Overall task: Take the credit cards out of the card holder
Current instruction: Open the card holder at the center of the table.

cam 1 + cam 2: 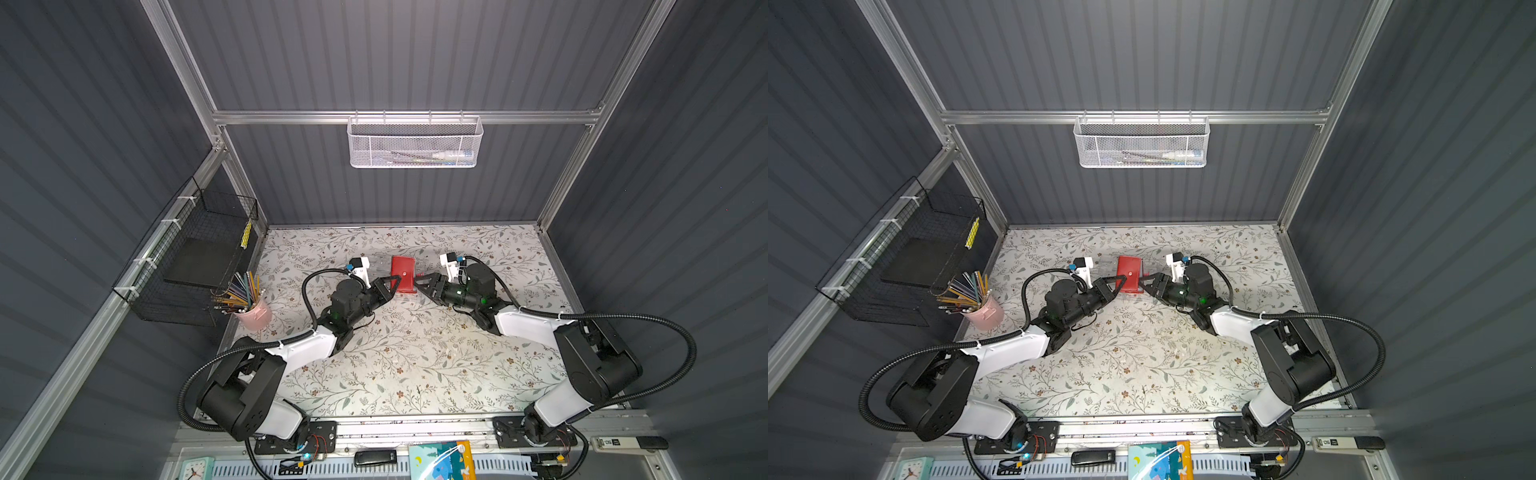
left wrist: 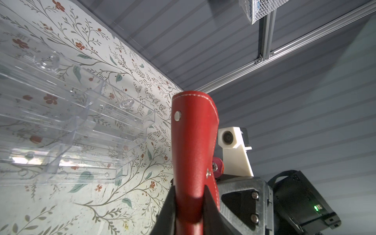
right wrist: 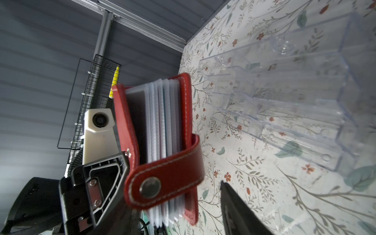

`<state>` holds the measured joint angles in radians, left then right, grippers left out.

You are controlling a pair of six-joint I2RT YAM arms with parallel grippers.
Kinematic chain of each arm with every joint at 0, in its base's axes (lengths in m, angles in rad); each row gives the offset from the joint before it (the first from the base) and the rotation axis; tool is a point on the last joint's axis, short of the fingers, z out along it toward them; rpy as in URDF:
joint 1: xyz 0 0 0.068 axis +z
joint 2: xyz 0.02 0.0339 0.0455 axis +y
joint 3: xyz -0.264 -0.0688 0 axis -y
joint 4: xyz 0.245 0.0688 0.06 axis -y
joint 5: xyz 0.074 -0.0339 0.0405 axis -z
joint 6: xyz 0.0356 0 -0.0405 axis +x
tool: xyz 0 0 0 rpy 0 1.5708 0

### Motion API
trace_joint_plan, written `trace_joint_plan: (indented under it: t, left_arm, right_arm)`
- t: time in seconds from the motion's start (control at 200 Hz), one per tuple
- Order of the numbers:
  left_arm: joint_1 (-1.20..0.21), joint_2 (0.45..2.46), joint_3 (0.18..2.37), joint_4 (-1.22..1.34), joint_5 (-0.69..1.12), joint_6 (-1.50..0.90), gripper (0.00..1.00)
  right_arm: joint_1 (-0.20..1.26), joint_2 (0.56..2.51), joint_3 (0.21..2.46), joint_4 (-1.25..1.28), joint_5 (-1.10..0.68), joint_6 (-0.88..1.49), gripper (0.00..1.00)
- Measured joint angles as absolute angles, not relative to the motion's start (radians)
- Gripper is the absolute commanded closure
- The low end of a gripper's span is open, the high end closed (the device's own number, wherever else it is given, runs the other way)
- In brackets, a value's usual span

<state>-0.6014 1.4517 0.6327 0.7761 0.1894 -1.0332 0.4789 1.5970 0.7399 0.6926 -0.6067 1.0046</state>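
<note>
**Progress:** The task is sitting at an early stage. The left gripper (image 1: pixel 394 283) is clamping the spine side of the red card holder (image 1: pixel 402 271), with its jaws drawn in to a narrow gap on the leather. It is holding the holder clear of the floral table (image 1: pixel 415 365), over the clear acrylic organizer (image 2: pixel 71 122). The right gripper (image 1: pixel 420 281) is standing just beside the holder's open edge with its jaws well apart, gripping nothing.

**Done:** The holder is lifted and presented. No credit cards are showing outside it in any view.

**Left to do:** The strap tab (image 3: pixel 162 175) is wrapping across the open edge, with its snap button (image 3: pixel 150 187) in view. It is blurred, so I cannot tell whether it is fastened. The plastic sleeves (image 3: pixel 160 122) are fanning slightly. A bluish edge (image 3: pixel 164 114) among them may be a card, but that is a judgement only. Moving the strap aside, spreading the covers and drawing out every card are all outstanding.

**Surroundings:** A pink cup of pencils (image 1: pixel 253 313) and a black wire basket (image 1: pixel 195 257) are standing well apart to the left. A white mesh basket (image 1: pixel 413 143) is hanging on the back rail.

**Obstructions:** The strap is barring the sleeves. The organizer directly below is limiting room for any downward move.
</note>
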Motion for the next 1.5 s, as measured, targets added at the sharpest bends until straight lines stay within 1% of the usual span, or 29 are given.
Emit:
trace_joint_plan:
  t: [0.225, 0.48, 0.63, 0.72, 0.885, 1.171, 1.266, 1.346, 1.391, 1.451, 1.471, 1.501]
  left_arm:
    - [-0.599, 1.470, 0.633, 0.813, 0.207, -1.058, 1.00]
    - [-0.590, 1.532, 0.633, 0.875, 0.233, -1.102, 1.00]
    - [-0.589, 1.555, 0.633, 0.908, 0.243, -1.120, 1.00]
    - [-0.587, 1.559, 0.633, 0.920, 0.245, -1.126, 1.00]
    - [-0.585, 1.559, 0.633, 0.923, 0.244, -1.134, 1.00]
    - [-0.587, 1.559, 0.633, 0.944, 0.265, -1.136, 1.00]
    - [-0.587, 1.559, 0.633, 0.951, 0.274, -1.138, 1.00]
    - [-0.587, 1.559, 0.633, 0.951, 0.273, -1.138, 0.91]
    - [-0.586, 1.559, 0.633, 0.951, 0.273, -1.138, 0.80]
    - [-0.584, 1.559, 0.633, 0.947, 0.270, -1.138, 0.73]
    - [-0.583, 1.558, 0.633, 0.943, 0.269, -1.137, 0.69]
    - [-0.583, 1.558, 0.633, 0.936, 0.268, -1.136, 0.61]
  right_arm:
    - [0.460, 1.610, 0.710, 0.815, -0.640, 1.073, 0.37]
    - [0.456, 1.645, 0.710, 0.867, -0.652, 1.108, 0.37]
    - [0.452, 1.647, 0.710, 0.871, -0.653, 1.119, 0.42]
    - [0.451, 1.654, 0.711, 0.888, -0.656, 1.124, 0.46]
    - [0.451, 1.674, 0.711, 0.924, -0.662, 1.135, 0.52]
    - [0.459, 1.686, 0.710, 0.956, -0.674, 1.153, 0.60]
    - [0.464, 1.686, 0.710, 0.958, -0.675, 1.157, 0.67]
    - [0.463, 1.686, 0.710, 0.965, -0.675, 1.158, 0.71]
    - [0.463, 1.686, 0.710, 0.969, -0.675, 1.161, 0.76]
    - [0.462, 1.686, 0.710, 0.976, -0.676, 1.161, 0.81]
    - [0.462, 1.686, 0.710, 0.981, -0.677, 1.164, 0.83]
    - [0.463, 1.686, 0.710, 0.987, -0.680, 1.164, 0.85]
